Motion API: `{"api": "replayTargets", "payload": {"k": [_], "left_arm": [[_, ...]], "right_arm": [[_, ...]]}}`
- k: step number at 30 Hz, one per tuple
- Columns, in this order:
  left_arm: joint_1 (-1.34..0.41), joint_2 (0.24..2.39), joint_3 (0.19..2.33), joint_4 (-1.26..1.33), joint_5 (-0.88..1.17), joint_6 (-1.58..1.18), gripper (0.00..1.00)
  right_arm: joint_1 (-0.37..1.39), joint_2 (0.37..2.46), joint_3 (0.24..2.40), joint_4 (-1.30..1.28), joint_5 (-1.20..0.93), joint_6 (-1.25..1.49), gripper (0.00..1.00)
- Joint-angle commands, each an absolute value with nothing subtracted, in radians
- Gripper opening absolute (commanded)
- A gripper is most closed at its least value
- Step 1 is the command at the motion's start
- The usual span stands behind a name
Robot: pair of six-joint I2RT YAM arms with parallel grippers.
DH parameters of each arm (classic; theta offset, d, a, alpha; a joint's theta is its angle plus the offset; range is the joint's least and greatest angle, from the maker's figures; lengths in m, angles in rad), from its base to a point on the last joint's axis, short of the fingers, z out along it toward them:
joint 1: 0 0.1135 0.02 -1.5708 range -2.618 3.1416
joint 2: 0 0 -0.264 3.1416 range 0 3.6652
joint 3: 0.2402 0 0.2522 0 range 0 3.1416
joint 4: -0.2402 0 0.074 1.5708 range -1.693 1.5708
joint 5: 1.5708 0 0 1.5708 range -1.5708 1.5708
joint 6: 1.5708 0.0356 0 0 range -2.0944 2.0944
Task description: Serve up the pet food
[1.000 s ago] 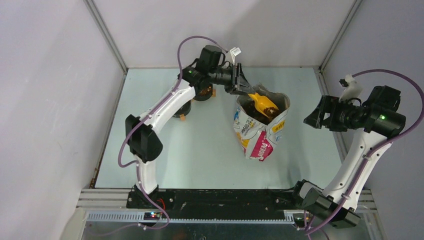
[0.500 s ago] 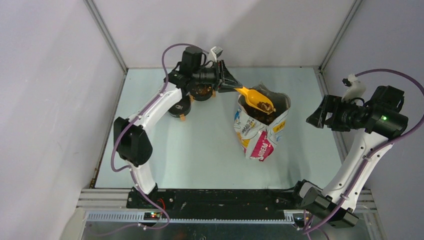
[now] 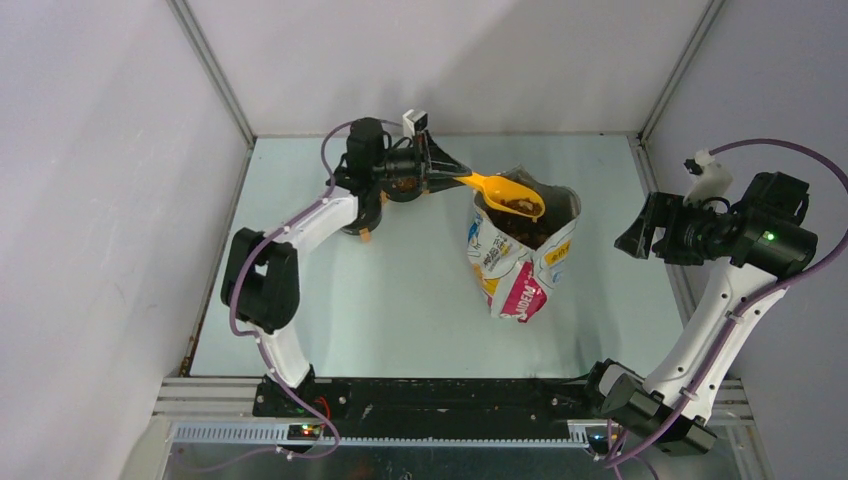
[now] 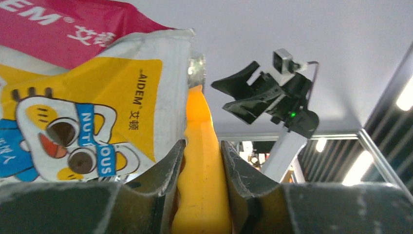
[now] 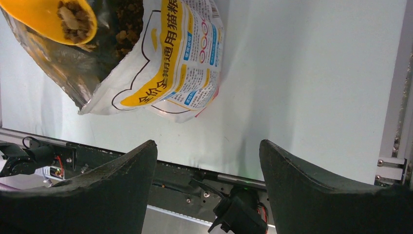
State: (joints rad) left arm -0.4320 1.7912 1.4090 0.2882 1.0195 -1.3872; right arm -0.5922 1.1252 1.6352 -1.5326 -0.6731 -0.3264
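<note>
Pulled back leftward over the last second, taking the left gripper [image 3: 447, 172] away from the mouth of the bag [image 3: 520, 270] and leaving the scoop [image 3: 508, 193] roughly level above the rim.

Nearest the arm bases: bare pale table [image 3: 400, 300]. Next out, the printed bag, upright near the middle, top open, a cartoon cat face on the side seen from the left wrist. Off to the right and well apart from the bag, the right gripper [image 3: 640, 235], spread wide with nothing between its fingers, hanging near the table's right edge.

Farther back, over the open mouth, the orange scoop bowl, loaded with brown pet food [image 5: 73, 19]. More of it loose inside the bag just beside. Farther still, the scoop's handle pinched in a narrow grip between the left gripper's fingers [image 4: 160, 175], pointing right. Under that arm, a dark dish [image 3: 362, 222] with an orange foot, mostly hidden.
</note>
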Motion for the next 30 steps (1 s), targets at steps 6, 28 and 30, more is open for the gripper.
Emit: {"api": "replayTargets", "payload": {"k": [6, 28, 30], "left_arm": [[-0.433, 1.797, 1.36, 0.794, 1.024, -1.664, 0.0], [-0.628, 1.983, 2.405, -1.079, 0.532, 0.002, 0.0], [-0.684, 1.997, 2.418, -1.113, 0.429, 0.097, 0.0]], "right_arm": [[-0.598, 1.122, 1.658, -1.539, -0.668, -0.341, 0.79], [-0.597, 1.103, 1.635, -1.536, -0.702, -0.36, 0.79], [-0.597, 1.101, 1.631, -1.533, -0.712, -0.356, 0.79]]}}
